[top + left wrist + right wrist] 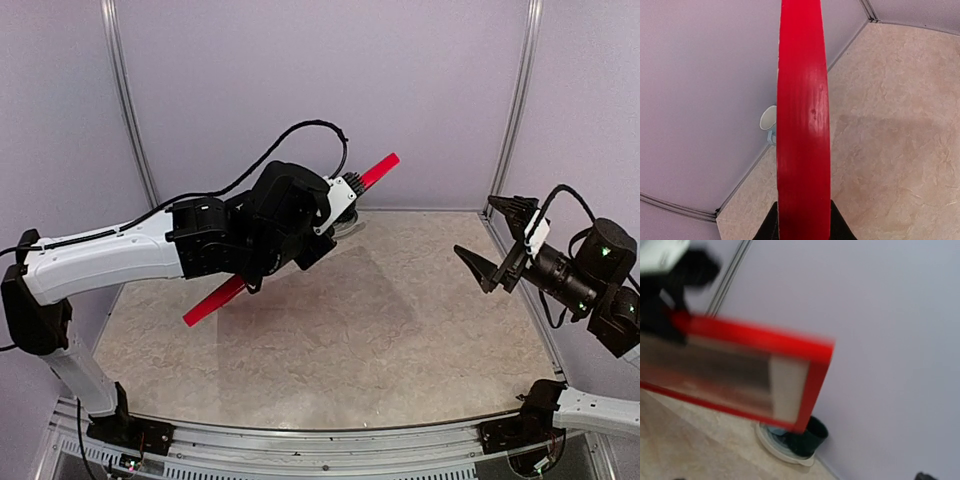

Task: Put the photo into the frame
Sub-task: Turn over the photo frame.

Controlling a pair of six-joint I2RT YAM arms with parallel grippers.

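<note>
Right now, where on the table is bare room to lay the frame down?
Most of the table is bare: the wide middle and near-right stretch, between the raised frame and the open right tool. Crowded only at the back wall, where a small white-and-green item sits by the frame's far end.

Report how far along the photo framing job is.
Done: the frame is up in the air, clamped in the left gripper. In hand: only that; the right gripper is open and empty. Left: seating the photo. Blur hides what the frame holds.
</note>
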